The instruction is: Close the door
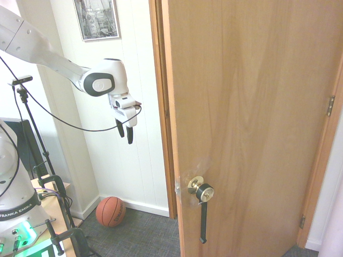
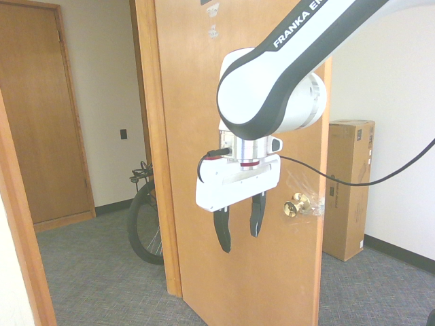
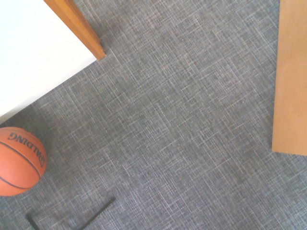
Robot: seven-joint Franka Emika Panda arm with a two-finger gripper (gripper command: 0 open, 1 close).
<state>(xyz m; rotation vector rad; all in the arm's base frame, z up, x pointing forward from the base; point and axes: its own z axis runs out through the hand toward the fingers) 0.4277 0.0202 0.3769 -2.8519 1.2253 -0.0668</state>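
Note:
The door (image 1: 252,107) is a tall light-brown wooden panel that stands ajar, swung out from its frame (image 1: 159,107). It carries a brass round knob (image 1: 202,190) with a black lever handle attached to it, pointing down. In the second exterior view the door (image 2: 197,88) fills the middle behind the arm, with its knob (image 2: 297,204) near the free edge. The wrist view catches the door's lower part (image 3: 292,76) over the carpet. My gripper (image 1: 125,131) hangs in the air left of the door, pointing down, open and empty, apart from the wood. It also shows in the second exterior view, gripper (image 2: 239,229).
A basketball (image 1: 111,211) lies on the grey carpet by the white panelled wall (image 1: 128,80). A bicycle wheel (image 2: 144,221) stands behind the door, a cardboard box (image 2: 348,187) beside it on the right. Another wooden door (image 2: 41,115) is shut across the hall.

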